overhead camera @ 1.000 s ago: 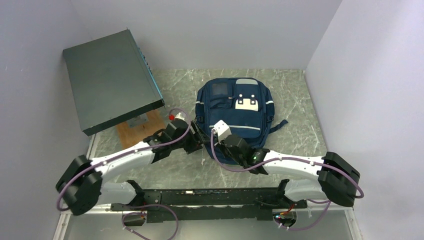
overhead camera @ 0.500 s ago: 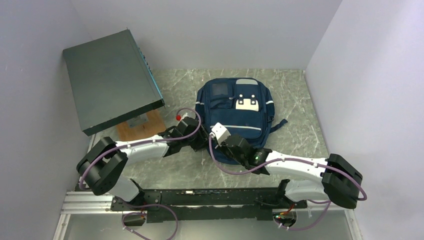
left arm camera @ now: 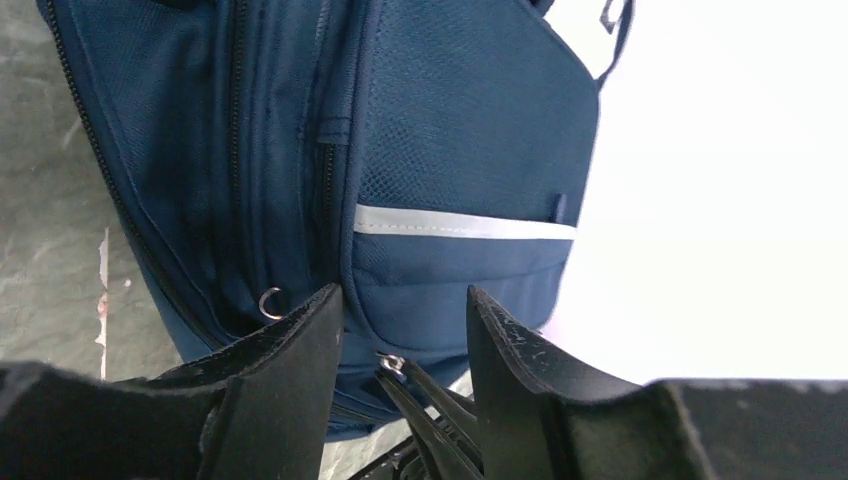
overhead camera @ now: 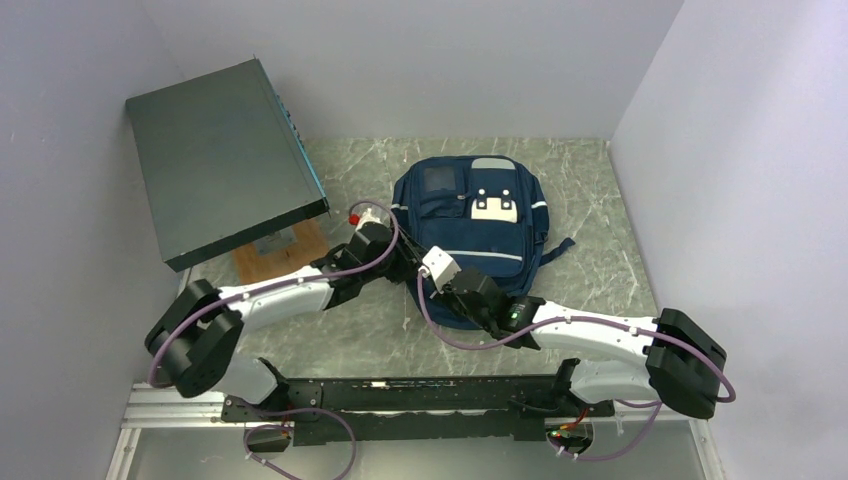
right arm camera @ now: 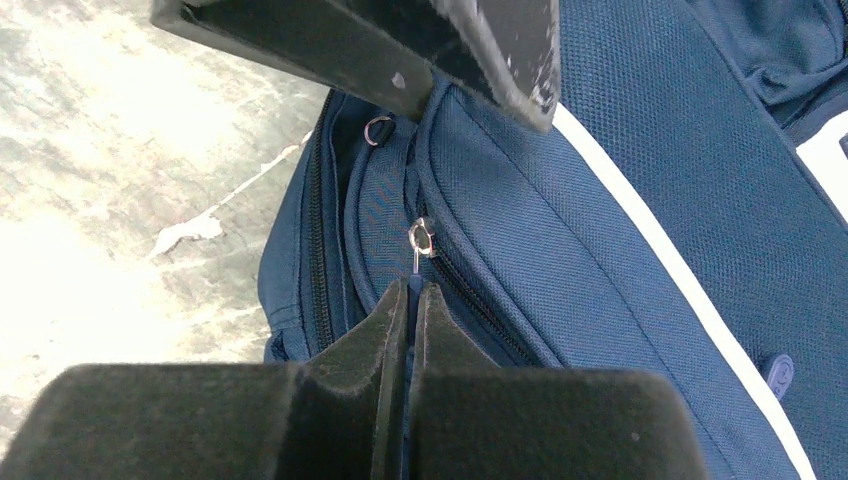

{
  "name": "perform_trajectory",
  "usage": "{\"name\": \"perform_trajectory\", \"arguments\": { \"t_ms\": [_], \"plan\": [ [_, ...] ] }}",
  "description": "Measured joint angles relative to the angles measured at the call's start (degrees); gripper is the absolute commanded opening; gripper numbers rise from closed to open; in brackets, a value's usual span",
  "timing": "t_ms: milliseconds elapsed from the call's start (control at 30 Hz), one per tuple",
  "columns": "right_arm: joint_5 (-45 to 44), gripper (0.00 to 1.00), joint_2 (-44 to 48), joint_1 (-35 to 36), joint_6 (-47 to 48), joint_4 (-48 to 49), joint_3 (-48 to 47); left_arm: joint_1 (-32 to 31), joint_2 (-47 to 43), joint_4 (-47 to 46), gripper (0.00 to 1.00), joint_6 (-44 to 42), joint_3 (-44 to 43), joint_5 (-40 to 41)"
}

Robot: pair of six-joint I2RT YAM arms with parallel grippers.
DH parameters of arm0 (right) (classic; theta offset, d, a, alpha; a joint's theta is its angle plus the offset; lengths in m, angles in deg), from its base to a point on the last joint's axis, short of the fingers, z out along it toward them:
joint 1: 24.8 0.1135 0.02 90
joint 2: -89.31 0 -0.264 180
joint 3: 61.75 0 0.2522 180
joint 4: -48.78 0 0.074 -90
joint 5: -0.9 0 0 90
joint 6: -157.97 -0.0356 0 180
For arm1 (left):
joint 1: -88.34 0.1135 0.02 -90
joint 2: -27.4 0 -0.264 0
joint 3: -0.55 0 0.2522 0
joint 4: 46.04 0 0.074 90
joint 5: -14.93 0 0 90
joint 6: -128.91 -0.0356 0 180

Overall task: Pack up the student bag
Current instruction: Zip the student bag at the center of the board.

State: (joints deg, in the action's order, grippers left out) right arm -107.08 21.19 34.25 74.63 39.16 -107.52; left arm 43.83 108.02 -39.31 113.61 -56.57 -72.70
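On grey marbled worktop point(overhead camera: 590, 220), navy blue striped fabric backpack point(overhead camera: 450, 230) lies flat, centre-far, pale patch up. At its near-left corner, right tool point(right arm camera: 412, 292) clamped tight on small silver metal zipper pull point(right arm camera: 419, 240). Just beside, left tool point(left arm camera: 405, 315) gapes, fingers spread at same corner.

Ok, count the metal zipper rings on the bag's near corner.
2. A free ring upper left in the right wrist view; a pull ring, its tab pinched by the right pincer. Others may be hidden.
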Motion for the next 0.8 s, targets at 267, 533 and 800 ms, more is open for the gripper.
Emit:
{"name": "perform_trajectory", "arguments": {
  "t_ms": [267, 533, 800],
  "plan": [
    [0.07, 0.00, -0.02, -0.04, 0.72, -1.92, -0.81, 0.68, 6.78, -1.68, 0.47, 0.20, -1.14, -2.08],
    [-2.38, 0.00, -0.04, 0.04, -0.39, -5.66, -1.53, 1.57, 9.25, -3.37, 0.00, -1.22, -1.97, -4.37],
    [-12.61, 0.00, 1.88, 0.50, -9.03, -12.68, -2.10, 5.09, 7.15, -5.84, 0.00, -4.98, 0.35, -6.45]
  ]
}}
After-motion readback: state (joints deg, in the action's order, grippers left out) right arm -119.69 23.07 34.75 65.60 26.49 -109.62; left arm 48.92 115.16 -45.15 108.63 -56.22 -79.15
